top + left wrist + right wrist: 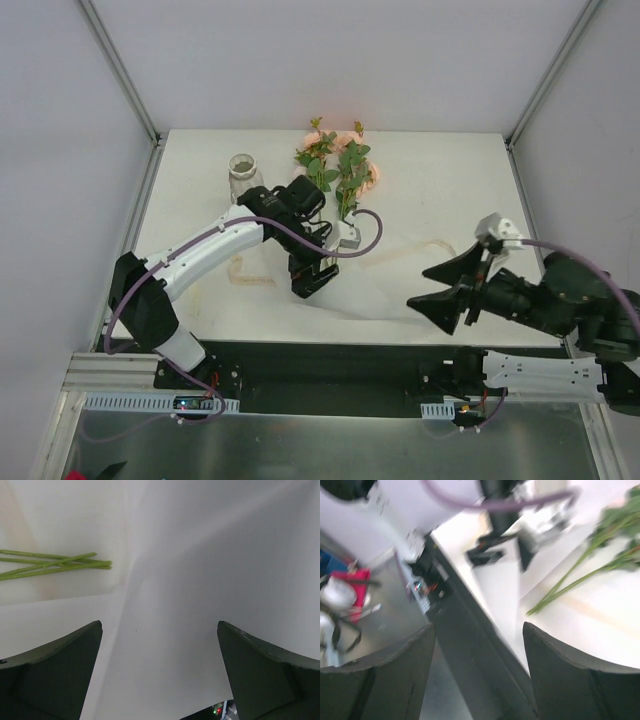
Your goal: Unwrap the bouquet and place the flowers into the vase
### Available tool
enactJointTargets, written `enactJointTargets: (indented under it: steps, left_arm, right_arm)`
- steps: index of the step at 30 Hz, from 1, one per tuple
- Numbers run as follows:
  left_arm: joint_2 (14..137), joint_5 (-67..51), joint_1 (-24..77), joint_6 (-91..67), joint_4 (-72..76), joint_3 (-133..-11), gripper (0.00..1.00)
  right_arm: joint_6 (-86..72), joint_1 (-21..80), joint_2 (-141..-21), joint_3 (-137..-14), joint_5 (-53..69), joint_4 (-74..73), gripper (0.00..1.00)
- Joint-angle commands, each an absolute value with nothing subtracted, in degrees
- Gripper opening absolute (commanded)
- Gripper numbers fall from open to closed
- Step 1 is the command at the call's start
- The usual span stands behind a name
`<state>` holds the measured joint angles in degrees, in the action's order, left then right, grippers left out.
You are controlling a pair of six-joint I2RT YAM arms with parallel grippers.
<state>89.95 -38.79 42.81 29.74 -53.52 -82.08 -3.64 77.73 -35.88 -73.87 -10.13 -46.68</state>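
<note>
White desk (450, 180) ahead of me carries the flowers (337, 170), stems running far-to-near and ending just beyond my left pincer (308, 282), wide open over the creased paper (375, 290), nearer than the open, empty right pincer (418, 287).

White table (450, 190): vase (243, 168), flowers (335, 170), white paper (375, 290), ribbon (428, 246).

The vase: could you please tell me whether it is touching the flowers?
Apart. The top view shows the vase left of the flowers, with a strip of table between them.
</note>
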Motion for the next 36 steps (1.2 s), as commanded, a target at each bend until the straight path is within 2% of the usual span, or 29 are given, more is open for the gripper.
enactJointTargets:
  steps: [1, 3, 4, 7, 10, 12, 17, 21, 23, 27, 31, 36]
  left_arm:
    - [84.9, -40.2, 43.9, 32.5, -57.9, -79.0, 0.99]
    - [82.5, -39.1, 44.0, 32.6, -58.6, -77.3, 0.99]
    - [79.8, -37.9, 44.2, 32.8, -58.9, -75.6, 0.99]
    - [75.1, -37.1, 44.7, 32.3, -60.2, -72.0, 0.99]
    - [71.8, -37.6, 45.0, 31.8, -61.8, -68.2, 0.99]
    - [70.5, -38.1, 45.0, 31.9, -62.3, -66.3, 0.99]
    - [67.6, -41.0, 45.0, 32.2, -62.7, -60.9, 0.99]
    - [66.9, -41.4, 45.0, 32.3, -62.8, -60.3, 0.99]
    - [66.4, -40.9, 45.0, 33.0, -63.7, -61.4, 0.99]
    - [65.7, -34.9, 44.7, 35.9, -68.6, -69.8, 0.99]
    - [65.3, -31.0, 42.6, 36.5, -71.5, -78.6, 0.99]
    - [67.8, -25.5, 41.0, 33.8, -68.0, -84.3, 0.99]
  right_arm:
    - [-2.8, 78.0, -35.6, -77.6, -31.9, -49.0, 0.73]
    - [-3.1, 78.0, -37.3, -77.2, -37.5, -49.2, 0.68]
    - [-3.3, 77.9, -39.2, -76.7, -44.2, -49.3, 0.66]
    - [-2.4, 75.2, -44.5, -75.2, -48.8, -48.3, 0.62]
    - [-5.6, 64.9, -52.0, -74.4, -38.6, -47.4, 0.62]
    - [-7.3, 59.0, -55.2, -71.6, -28.4, -43.6, 0.57]
    - [-8.8, 58.5, -62.1, -65.8, -17.4, -35.5, 0.51]
    - [-8.4, 65.8, -60.8, -59.0, -9.0, -28.1, 0.49]
    - [-8.7, 69.3, -58.4, -55.5, -8.6, -27.1, 0.49]
    - [-12.6, 77.7, -53.1, -49.7, -8.2, -26.2, 0.47]
    - [-16.1, 86.1, -49.6, -46.0, -11.9, -27.3, 0.46]
    - [-20.0, 97.5, -54.2, -46.6, -20.3, -34.8, 0.48]
